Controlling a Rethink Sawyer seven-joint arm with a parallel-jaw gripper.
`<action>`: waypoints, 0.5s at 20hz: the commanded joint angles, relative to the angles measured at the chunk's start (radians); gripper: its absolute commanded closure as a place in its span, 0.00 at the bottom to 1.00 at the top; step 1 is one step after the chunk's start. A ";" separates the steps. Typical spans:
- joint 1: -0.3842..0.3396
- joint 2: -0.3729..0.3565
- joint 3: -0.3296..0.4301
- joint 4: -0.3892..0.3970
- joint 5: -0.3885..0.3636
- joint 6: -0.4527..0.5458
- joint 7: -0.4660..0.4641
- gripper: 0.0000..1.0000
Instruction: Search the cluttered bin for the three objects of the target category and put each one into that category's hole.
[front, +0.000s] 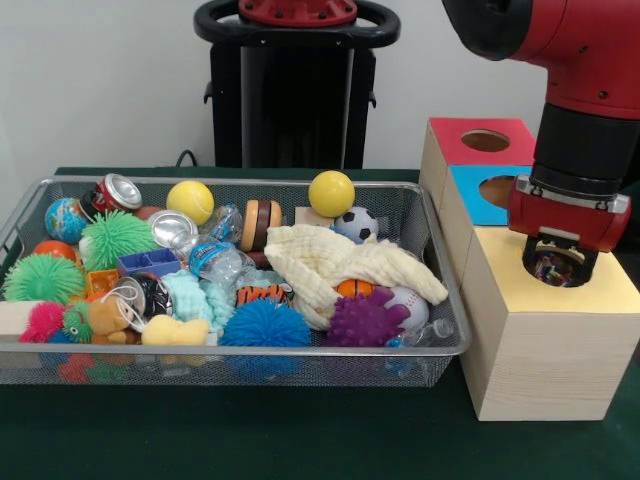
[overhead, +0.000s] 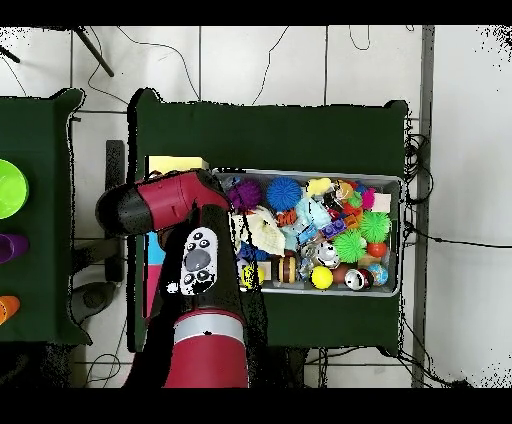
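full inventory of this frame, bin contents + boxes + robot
bin: 1, wire mesh, on green table.
yellow balls: 2, far side of bin.
cloth: 1, cream, bin's middle-right.
spiky balls: several; blue, purple, green, pink; mostly near side.
soccer ball: 1, black and white, far right.
globe ball: 1, blue-green, far left.
cans: 3, one red and silver, far left.
boxes: 3 wooden, right of bin; tops yellow, blue, red; holes show in the blue and red tops.
arm: 1, red and black.
gripper: over yellow box; open.
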 joint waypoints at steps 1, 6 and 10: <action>-0.038 -0.002 0.097 0.035 0.006 0.176 -0.099 0.00; -0.048 -0.008 0.107 0.026 0.007 0.206 -0.112 0.00; -0.059 -0.034 0.120 0.045 0.016 0.231 -0.126 0.00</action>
